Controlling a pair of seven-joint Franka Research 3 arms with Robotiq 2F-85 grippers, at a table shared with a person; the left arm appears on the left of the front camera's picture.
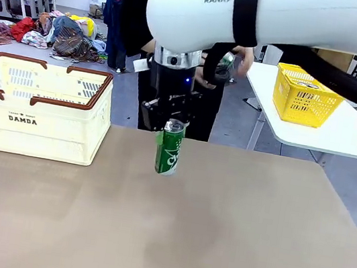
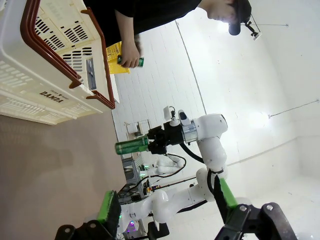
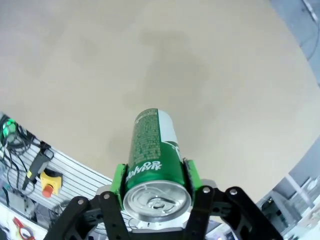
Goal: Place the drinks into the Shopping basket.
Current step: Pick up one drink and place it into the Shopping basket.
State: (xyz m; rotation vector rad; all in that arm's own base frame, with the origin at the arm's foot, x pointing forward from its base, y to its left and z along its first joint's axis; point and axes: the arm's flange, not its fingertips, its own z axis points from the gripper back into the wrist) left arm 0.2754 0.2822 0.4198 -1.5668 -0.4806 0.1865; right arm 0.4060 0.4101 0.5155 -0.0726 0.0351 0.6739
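A green can [image 1: 170,148] with white lettering hangs upright just above the brown table [image 1: 217,235], and my right gripper [image 1: 166,124] is shut on its top part. In the right wrist view the green pads [image 3: 118,180] press both sides of the can [image 3: 152,150], silver top toward the camera. The cream Shopping basket [image 1: 32,114] marked DAMDA stands at the table's far left, apart from the can. My left gripper [image 2: 167,205] is open with nothing between its fingers, and it looks toward the basket [image 2: 45,75] and the held can [image 2: 132,146]. A person's hand [image 1: 239,61] holds another green can [image 2: 131,61] behind the table.
A yellow basket [image 1: 304,93] sits on a white side table [image 1: 341,136] at the back right. The person stands at the far edge behind my right arm. Piles of clothes [image 1: 58,33] lie on the floor far left. Bare brown tabletop spreads in front of the can.
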